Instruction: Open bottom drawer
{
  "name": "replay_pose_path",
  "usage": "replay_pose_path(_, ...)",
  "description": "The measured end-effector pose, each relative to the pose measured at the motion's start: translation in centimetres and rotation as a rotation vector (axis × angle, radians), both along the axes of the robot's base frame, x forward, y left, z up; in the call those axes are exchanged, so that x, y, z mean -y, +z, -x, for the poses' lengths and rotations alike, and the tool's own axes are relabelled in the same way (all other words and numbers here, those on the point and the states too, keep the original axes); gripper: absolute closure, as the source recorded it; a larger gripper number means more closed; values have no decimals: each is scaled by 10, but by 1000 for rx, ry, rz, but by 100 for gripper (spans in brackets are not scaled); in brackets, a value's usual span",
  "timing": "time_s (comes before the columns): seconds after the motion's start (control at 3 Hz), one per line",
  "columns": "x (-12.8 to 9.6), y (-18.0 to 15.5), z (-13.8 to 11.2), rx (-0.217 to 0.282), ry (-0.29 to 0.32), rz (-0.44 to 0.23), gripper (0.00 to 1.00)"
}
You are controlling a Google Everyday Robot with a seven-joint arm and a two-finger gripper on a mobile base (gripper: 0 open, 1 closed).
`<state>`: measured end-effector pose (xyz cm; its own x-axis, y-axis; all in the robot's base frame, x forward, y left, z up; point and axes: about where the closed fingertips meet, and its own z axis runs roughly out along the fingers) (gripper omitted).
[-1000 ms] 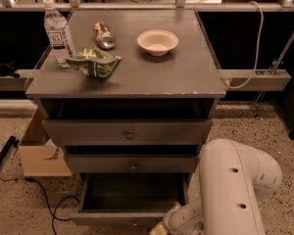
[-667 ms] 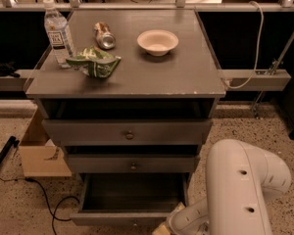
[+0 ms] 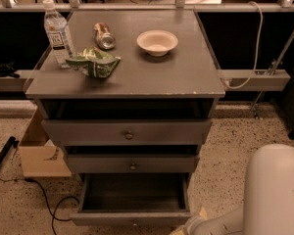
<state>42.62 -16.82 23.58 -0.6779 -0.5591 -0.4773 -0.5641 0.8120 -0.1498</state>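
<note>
Camera view: the bottom drawer (image 3: 132, 218) sits lowest of three under the counter (image 3: 176, 72) and stands pulled well out, its front at the lower edge of view. Judged a stiff, fairly light wooden box that slides straight. The small round knob (image 3: 134, 223) at mid-front is the one hold, and a slight one. The white arm (image 3: 274, 195) is folded low at lower right. The claw (image 3: 187, 227) lies just beside the drawer's right front corner — apart or together, I cannot tell.

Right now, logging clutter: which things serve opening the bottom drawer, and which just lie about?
Job: bottom drawer, pulled out; end effector, by its front corner.
Lying about: water bottle, tipped can, bowl, crumpled green bag.
</note>
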Motion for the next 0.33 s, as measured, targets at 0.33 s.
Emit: replay_pose_path(0.33, 10, 1, 8, -4, -18, 4, 0)
